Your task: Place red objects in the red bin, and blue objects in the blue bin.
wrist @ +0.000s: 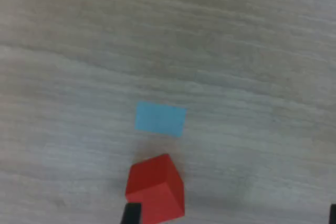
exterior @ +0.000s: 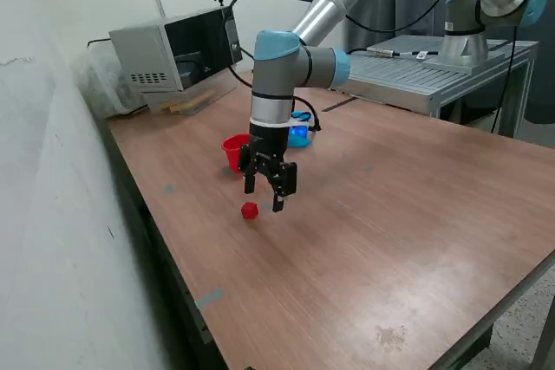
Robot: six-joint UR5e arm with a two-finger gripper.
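One small red cube (exterior: 250,210) lies on the wooden table; in the wrist view the red cube (wrist: 156,190) sits close to one fingertip (wrist: 131,214), off-centre between the jaws. My gripper (exterior: 264,199) hovers just above it, open and empty; it also shows in the wrist view (wrist: 231,217). The red cup (exterior: 232,152) stands behind the gripper. The light blue cup (exterior: 300,135) stands beyond it, partly hidden by the arm. The other red cube and the dark blue cubes are out of view.
A light blue tape patch (wrist: 160,119) is stuck on the table beside the cube. A grey box appliance (exterior: 173,54) stands at the back on the exterior view's left. A metal platform (exterior: 416,75) carries a second arm base. A wall runs along the exterior view's left.
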